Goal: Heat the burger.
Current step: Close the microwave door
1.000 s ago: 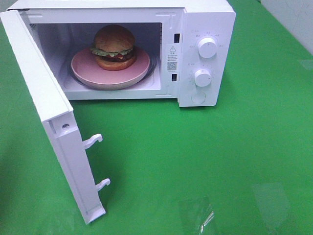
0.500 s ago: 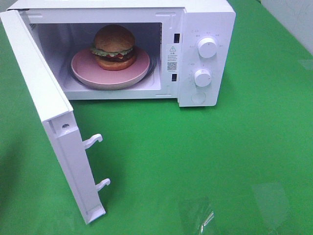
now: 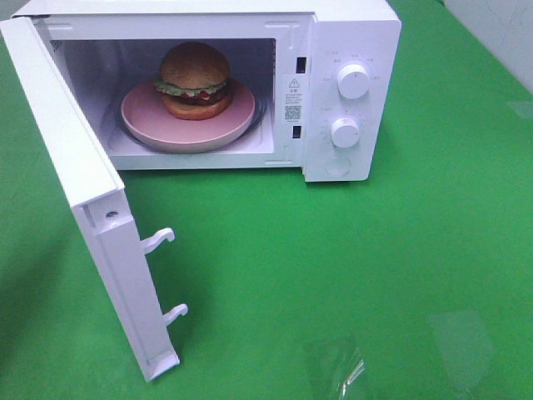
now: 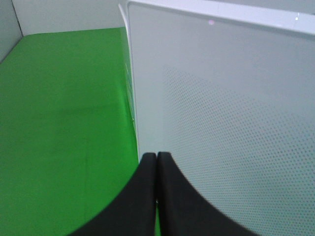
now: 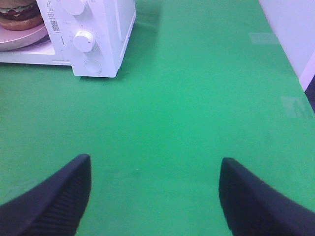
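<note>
burger (image 3: 195, 79) loaded on plate (image 3: 141, 117) in microwave (image 3: 350, 50) | door (image 3: 75, 175) open at left, yet to be shut, heating yet to be started | left pincer (image 4: 156, 157) pressed closed, empty | right pincer (image 5: 155, 164) spread wide, empty

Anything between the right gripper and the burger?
Right wrist view: from the right gripper, only bare green tabletop up to the microwave, where the burger sits on a pink plate.

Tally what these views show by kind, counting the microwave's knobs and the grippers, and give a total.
White box-shaped microwave oven: 1
Round white control knobs: 2
Round pink plate: 1
Round burger with golden-brown bun: 1
Black grippers, left gripper and right gripper: 2
Total: 7
</note>
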Available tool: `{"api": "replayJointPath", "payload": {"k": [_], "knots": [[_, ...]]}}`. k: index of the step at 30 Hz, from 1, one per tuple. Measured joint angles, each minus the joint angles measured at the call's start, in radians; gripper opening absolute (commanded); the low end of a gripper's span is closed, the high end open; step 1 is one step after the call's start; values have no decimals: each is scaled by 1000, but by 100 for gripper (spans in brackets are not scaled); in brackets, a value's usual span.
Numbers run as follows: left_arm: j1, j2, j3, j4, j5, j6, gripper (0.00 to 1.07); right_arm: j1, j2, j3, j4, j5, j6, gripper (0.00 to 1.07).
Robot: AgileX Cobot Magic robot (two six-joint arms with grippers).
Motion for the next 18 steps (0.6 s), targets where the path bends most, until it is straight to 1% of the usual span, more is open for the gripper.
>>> {"api": "replayJointPath", "payload": {"k": [7, 8, 9, 11, 12, 13, 14, 15, 18], "knots": [[-3, 74, -22, 30, -20, -3, 0, 0, 0, 0, 0, 0, 0, 72], [-21, 93, -32, 33, -20, -3, 0, 0, 0, 0, 0, 0, 0, 72], [-21, 93, -32, 33, -20, -3, 0, 0, 0, 0, 0, 0, 0, 72], [-67, 125, -49, 40, -20, 2, 0, 0, 0, 0, 0, 0, 0, 72], [-67, 125, -49, 40, -20, 2, 0, 0, 0, 0, 0, 0, 0, 72], [-93, 143, -56, 36, -20, 10, 0, 0, 0, 0, 0, 0, 0, 72], [-93, 143, -56, 36, -20, 10, 0, 0, 0, 0, 0, 0, 0, 72], [-117, 162, -63, 21, -20, 18, 0, 0, 0, 0, 0, 0, 0, 72], [-138, 177, -66, 2, -20, 25, 0, 0, 0, 0, 0, 0, 0, 72]]}}
